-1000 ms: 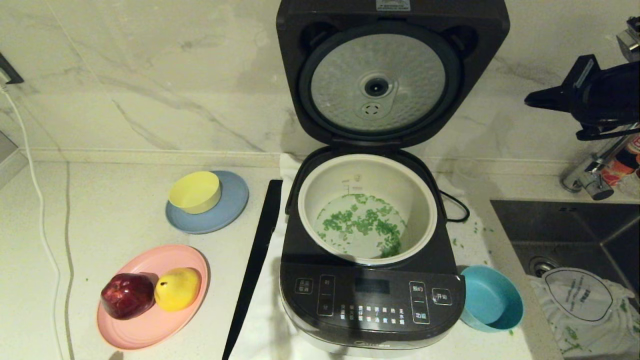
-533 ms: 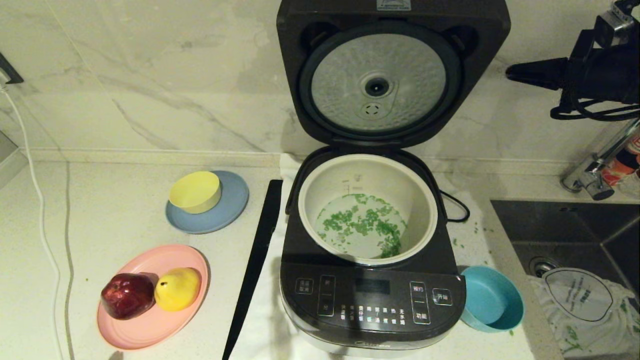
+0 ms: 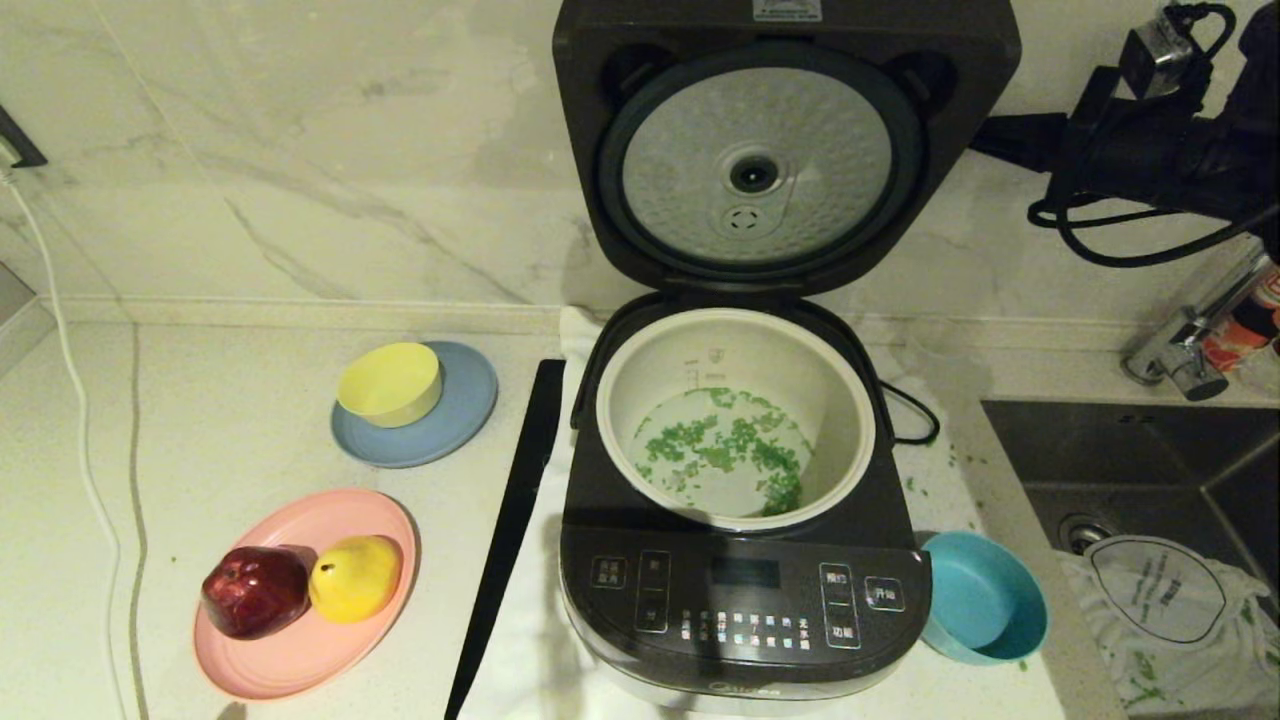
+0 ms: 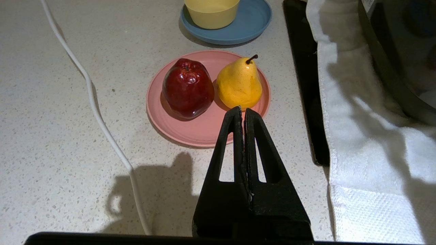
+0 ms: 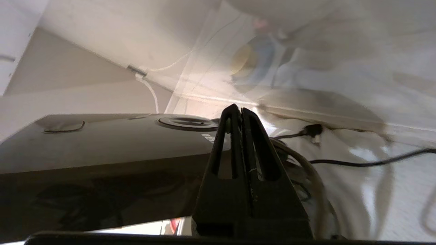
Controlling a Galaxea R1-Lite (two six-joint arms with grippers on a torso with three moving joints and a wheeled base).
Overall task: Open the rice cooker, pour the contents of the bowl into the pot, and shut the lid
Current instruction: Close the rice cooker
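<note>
Swinging in from the frame's right edge, our right gripper point(image 3: 985, 135), fingers pressed together and empty, now reaches behind the raised lid point(image 3: 785, 150) at upper centre. Chopped greens point(image 3: 722, 448) lie in the pot point(image 3: 735, 330); the teal bowl point(image 3: 980, 610) sits emptied at lower right. Only closing remains. Our left gripper point(image 4: 242, 112) idles shut.

A home kitchen: marble-look backsplash point(image 3: 300, 180), speckled counter point(image 3: 230, 440), steel sink point(image 3: 1150, 460) with faucet point(image 3: 1190, 340).
</note>
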